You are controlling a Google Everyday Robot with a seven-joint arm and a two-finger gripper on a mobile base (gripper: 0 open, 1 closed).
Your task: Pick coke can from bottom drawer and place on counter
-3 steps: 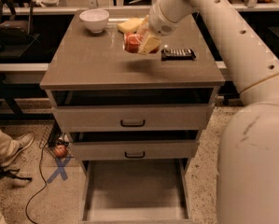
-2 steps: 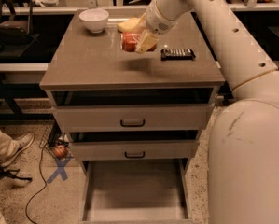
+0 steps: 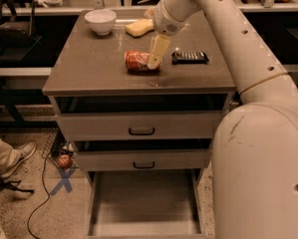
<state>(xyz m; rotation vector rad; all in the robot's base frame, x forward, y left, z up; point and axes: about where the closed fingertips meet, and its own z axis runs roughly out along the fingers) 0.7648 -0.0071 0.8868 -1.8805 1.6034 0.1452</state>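
dim warm light — soft counter (image 3: 88, 68) sheen, faint shadow beneath fingers (image 3: 157, 51) at coke can (image 3: 136, 61)

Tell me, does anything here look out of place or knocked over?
Yes: the coke can lies on its side on the counter, not upright, with the tool at one end. The bottom drawer stands pulled out, and a small red ball lies on the floor.

Coke can (image 3: 137, 61): thin red metal, shiny, lying on counter middle. Counter (image 3: 98, 68): smooth grey-brown top, slight gloss. Gripper (image 3: 152, 62), at can's right end: pale cream plastic, matt. Robot arm (image 3: 228, 29): smooth off-white plastic shell, few scuffs. Bowl (image 3: 100, 21), far left: glossy white, ceramic-looking. Bottom drawer (image 3: 143, 203), near: grey, matt floor.
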